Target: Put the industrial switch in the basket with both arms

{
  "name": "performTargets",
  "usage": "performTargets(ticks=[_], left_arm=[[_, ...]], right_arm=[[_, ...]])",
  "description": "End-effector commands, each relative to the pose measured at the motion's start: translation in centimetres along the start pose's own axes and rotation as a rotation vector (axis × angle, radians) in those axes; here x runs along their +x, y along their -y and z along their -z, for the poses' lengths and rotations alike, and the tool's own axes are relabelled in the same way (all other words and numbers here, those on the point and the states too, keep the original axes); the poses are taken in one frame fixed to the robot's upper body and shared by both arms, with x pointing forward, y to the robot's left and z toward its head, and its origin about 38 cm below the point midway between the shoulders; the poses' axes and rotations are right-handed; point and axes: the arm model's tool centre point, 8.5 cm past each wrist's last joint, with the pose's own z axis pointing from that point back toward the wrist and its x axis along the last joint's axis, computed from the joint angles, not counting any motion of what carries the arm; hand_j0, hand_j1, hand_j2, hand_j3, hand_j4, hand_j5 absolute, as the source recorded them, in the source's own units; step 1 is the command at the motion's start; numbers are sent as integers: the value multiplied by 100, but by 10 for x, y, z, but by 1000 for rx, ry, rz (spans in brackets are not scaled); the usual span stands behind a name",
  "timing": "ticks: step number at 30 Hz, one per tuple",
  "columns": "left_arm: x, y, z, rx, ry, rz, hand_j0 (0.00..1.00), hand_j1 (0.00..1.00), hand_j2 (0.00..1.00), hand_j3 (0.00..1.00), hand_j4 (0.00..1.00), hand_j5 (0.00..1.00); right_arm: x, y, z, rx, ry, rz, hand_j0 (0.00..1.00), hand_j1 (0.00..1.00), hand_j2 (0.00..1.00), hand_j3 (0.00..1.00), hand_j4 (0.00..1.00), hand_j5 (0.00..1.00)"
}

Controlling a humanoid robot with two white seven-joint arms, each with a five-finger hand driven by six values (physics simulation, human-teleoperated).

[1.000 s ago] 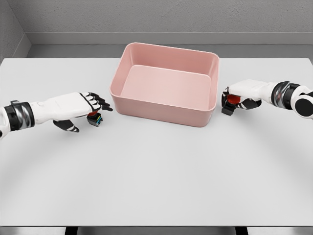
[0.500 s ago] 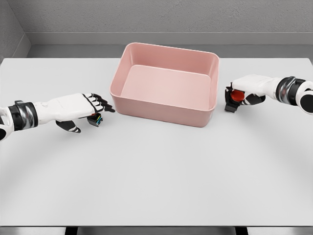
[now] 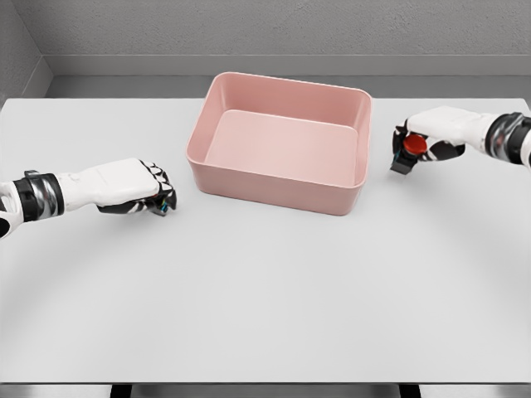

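- Looking down through the head view, we see our pink basket (image 3: 280, 141) standing on the white table (image 3: 265, 298) at about 12 o'clock from the table's middle, its inside holding nothing.
- Our left hand (image 3: 133, 189) lies low over the table at roughly 9 o'clock from the basket, near its left wall but apart from it, the arm coming in from the picture's left edge.
- Its dark fingers (image 3: 160, 191) are curled tight around a small industrial switch (image 3: 167, 202), of which we see only a dark corner with a bit of blue and green peeking out at the fingertips; we cannot tell whether it rests on the table or is just lifted.
- Our right hand (image 3: 431, 137) is at about 3 o'clock from the basket, just beyond its right wall, the arm entering from the picture's right edge.
- That hand grips a second switch (image 3: 410, 151), a dark body with a round red button facing us, tilted and held clear of the table, outside the basket's rim.
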Motion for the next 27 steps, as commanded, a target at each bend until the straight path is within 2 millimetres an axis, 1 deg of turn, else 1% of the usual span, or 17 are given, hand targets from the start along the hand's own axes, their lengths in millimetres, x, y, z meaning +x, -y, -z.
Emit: performTargets(ticks=[1,3,5,9,10,13,17,19,21,23,26,27], left_arm=[[0,0,0,-1,-1,-1,40,40,40,40,40,40],[-1,0,-1,-3,-3,0,33,33,33,33,33,33],[-1,0,-1,-4,-4,1,28,28,28,28,28,28],[-1,-1,-2,3,0,-4,14,14,14,14,14,14],[-1,-2,-3,9,1,-8,8,8,8,8,8,8],[0,-6,-4,22,6,-10,4,4,4,4,4,4],[-3,-9,-7,29,-4,-5,4,4,4,4,4,4],[-8,-17,-13,50,-24,6,4,4,4,4,4,4],[-10,-22,-16,51,-32,17,4,4,4,4,4,4],[-16,-25,-24,47,-51,27,4,4,4,4,4,4],[-24,-51,-29,78,-77,75,4,4,4,4,4,4],[-31,-56,-33,90,-98,73,4,4,4,4,4,4]], right_arm=[[0,7,-5,-21,1,-2,51,51,51,51,51,51],[-2,9,-8,-26,-6,-5,51,51,51,51,51,51],[2,15,-12,-40,0,-16,51,51,51,51,51,51],[3,23,-16,-56,1,-26,51,51,51,51,51,51],[5,25,-16,-60,3,-29,51,51,51,51,51,51],[5,29,-18,-68,1,-33,51,51,51,51,51,51],[5,37,-20,-83,-1,-42,52,52,52,52,52,52],[5,42,-22,-92,-3,-46,52,52,52,52,52,52],[5,49,-24,-106,-5,-49,52,52,52,52,52,52],[5,53,-25,-115,-5,-53,52,52,52,52,52,52],[8,56,-24,-120,-1,-54,52,52,52,52,52,52],[11,58,-22,-125,7,-53,51,51,51,51,51,51]])
